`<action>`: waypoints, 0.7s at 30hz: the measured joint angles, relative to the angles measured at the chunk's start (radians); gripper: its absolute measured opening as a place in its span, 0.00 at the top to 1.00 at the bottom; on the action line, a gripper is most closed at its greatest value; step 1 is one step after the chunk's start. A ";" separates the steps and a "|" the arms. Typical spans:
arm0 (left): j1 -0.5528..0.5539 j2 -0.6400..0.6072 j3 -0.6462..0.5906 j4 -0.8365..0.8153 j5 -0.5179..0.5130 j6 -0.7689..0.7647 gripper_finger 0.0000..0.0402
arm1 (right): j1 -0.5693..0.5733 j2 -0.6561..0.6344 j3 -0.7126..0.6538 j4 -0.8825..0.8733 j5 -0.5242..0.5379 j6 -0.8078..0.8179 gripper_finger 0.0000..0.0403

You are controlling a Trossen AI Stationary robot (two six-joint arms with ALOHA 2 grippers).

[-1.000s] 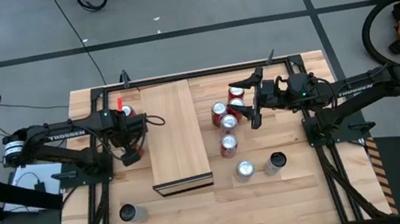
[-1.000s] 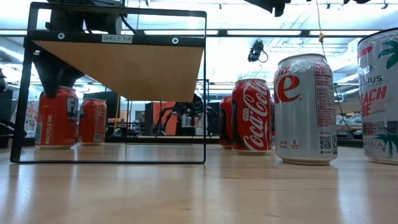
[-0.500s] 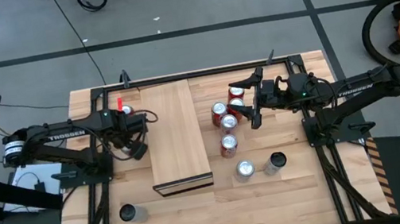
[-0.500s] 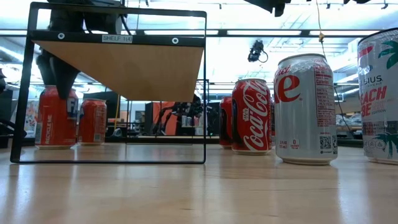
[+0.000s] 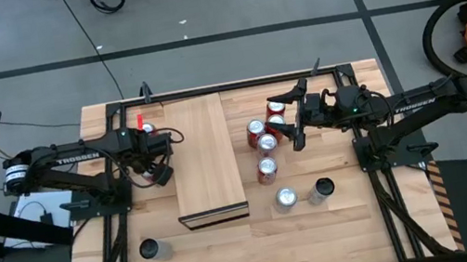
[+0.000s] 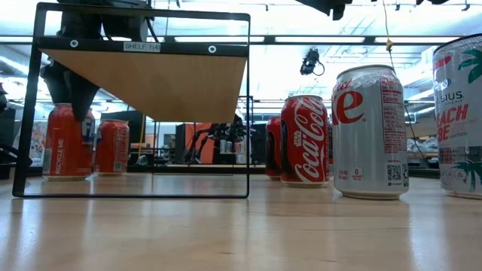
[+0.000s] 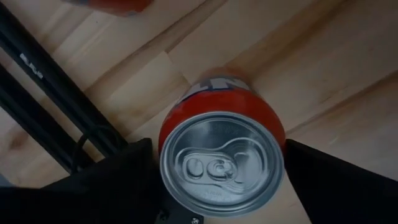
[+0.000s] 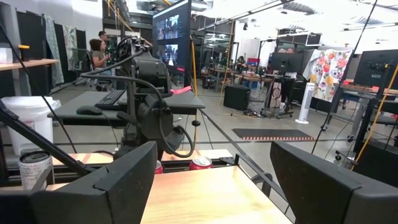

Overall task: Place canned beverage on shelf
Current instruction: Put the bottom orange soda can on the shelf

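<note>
Under the left gripper (image 7: 217,186), a red can (image 7: 222,146) sits between spread fingers, label hidden.
Right gripper (image 5: 293,120) hangs released over slatted table (image 5: 234,253); shelf (image 5: 204,159) between.

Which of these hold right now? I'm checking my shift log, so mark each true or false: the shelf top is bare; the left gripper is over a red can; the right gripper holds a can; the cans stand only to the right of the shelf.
1. The shelf top carries no cans. True.
2. The left gripper straddles a red can. True: a finger shows on either side of it.
3. The right gripper holds a can. False: it is open, nothing between the fingers.
4. Cans stand only to the right of the shelf. False: the red can is to its left.
</note>
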 joint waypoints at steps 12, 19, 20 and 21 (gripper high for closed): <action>0.000 -0.002 0.002 -0.006 0.015 0.496 0.25 | 0.000 0.000 0.000 0.000 0.000 0.000 0.20; 0.000 -0.001 0.002 -0.002 0.019 0.557 0.18 | -0.001 0.000 0.000 0.000 0.000 0.000 0.20; 0.000 -0.001 0.001 0.000 0.020 0.542 0.16 | -0.001 0.000 0.000 0.000 0.000 0.000 0.20; 0.000 -0.001 0.001 0.004 0.023 0.535 0.15 | -0.001 0.000 0.000 0.000 0.000 0.000 0.20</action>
